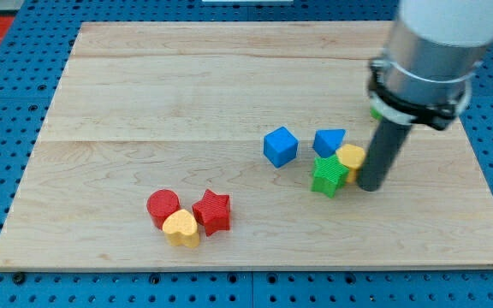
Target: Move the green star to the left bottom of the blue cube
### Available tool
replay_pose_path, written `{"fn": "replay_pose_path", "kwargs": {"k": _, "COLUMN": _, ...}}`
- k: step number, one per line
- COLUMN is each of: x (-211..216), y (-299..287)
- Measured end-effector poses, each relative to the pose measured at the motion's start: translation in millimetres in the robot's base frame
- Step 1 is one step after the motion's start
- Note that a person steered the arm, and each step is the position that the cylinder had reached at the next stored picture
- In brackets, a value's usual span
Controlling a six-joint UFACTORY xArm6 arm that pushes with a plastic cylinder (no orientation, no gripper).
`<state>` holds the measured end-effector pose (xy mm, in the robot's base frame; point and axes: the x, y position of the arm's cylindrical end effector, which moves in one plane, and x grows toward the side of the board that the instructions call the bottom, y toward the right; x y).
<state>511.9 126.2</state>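
The green star (328,174) lies on the wooden board, right of centre. The blue cube (280,146) sits up and to its left, a small gap apart. My tip (370,186) stands just right of the green star, touching or nearly touching a yellow block (351,156) that sits against the star's upper right. A blue triangular block (329,141) sits directly above the star, next to the yellow block.
A red cylinder (163,204), a yellow heart (181,228) and a red star (212,211) cluster at the board's lower left. A bit of a green block (373,111) shows behind the arm. The board's right edge (486,171) is well away from the tip.
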Motion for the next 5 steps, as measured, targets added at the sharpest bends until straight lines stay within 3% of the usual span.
{"fn": "replay_pose_path", "kwargs": {"k": 1, "x": -2, "y": -41}}
{"fn": "replay_pose_path", "kwargs": {"k": 3, "x": -2, "y": -41}}
{"fn": "replay_pose_path", "kwargs": {"k": 5, "x": 0, "y": 58}}
